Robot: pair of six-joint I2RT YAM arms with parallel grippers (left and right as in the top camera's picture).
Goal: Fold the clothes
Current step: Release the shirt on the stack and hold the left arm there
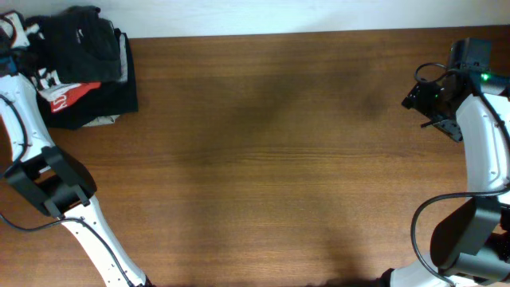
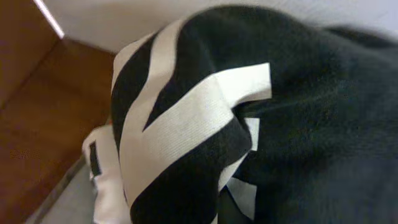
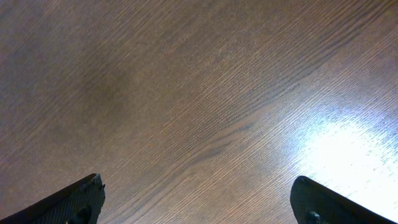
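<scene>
Overhead looks straight down; left wrist crowds the T-shirt, right wrist faces the table closely.

Brown wood-grain table, pale strip beyond its far edge, bright glare on the wood, soft shadows

The T-shirt is charcoal-black with white block letters, the table brown wood-grain.

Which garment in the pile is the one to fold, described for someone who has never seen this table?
Go to the far left corner of the wooden table, where clothes lie in a heap. The T-shirt is the charcoal-black piece in it. Big white block letters set it apart from the red garment and the white cloth beside it.
</scene>
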